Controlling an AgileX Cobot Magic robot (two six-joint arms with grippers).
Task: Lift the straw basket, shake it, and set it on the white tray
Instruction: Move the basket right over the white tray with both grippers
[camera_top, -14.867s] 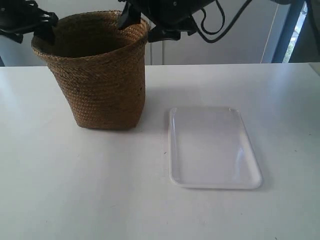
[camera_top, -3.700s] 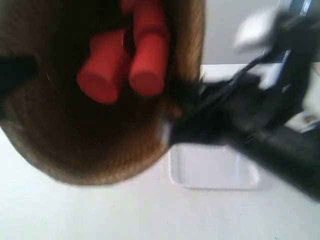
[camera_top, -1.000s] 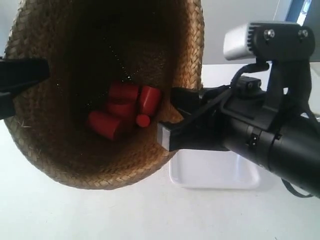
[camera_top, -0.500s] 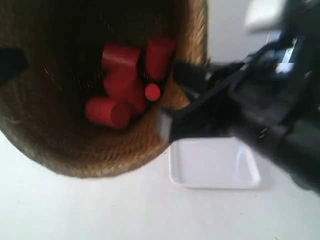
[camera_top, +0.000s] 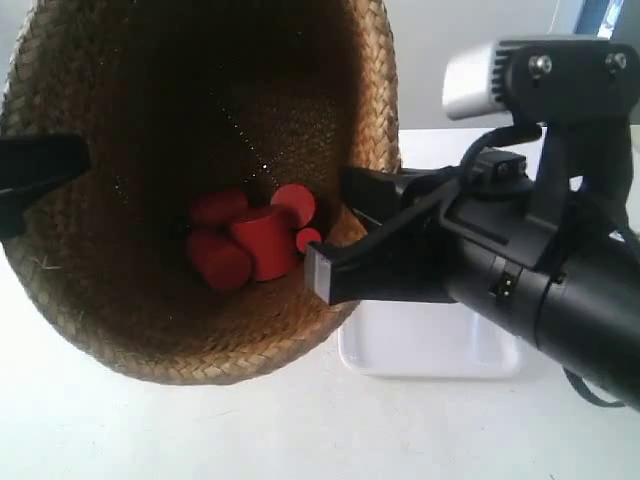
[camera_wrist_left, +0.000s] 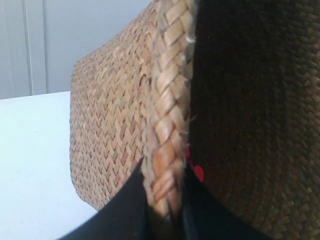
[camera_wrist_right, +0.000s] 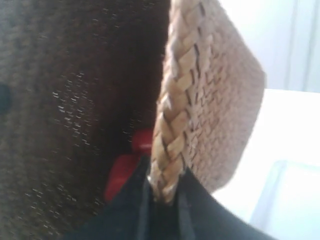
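Observation:
The straw basket (camera_top: 120, 310) hangs in the air, tipped so its dark mouth faces the exterior camera, with several red cylinders (camera_top: 250, 243) lying inside. My left gripper (camera_wrist_left: 165, 210) is shut on the braided rim (camera_wrist_left: 167, 125), one finger outside the wall and one inside. My right gripper (camera_wrist_right: 162, 200) is shut on the opposite stretch of rim (camera_wrist_right: 175, 125) in the same way. In the exterior view the right arm's gripper (camera_top: 340, 250) pinches the rim at the view's right. The white tray (camera_top: 430, 345) lies on the table below, largely hidden by that arm.
The white table (camera_top: 300, 430) spreads under the basket. A bulky black arm with a silver camera housing (camera_top: 490, 80) fills the exterior view's right side. A pale wall stands behind the table.
The basket has bobbed up and down while held; the red cylinders inside have tumbled lower and bunched together. Both grippers keep their hold on the rim.

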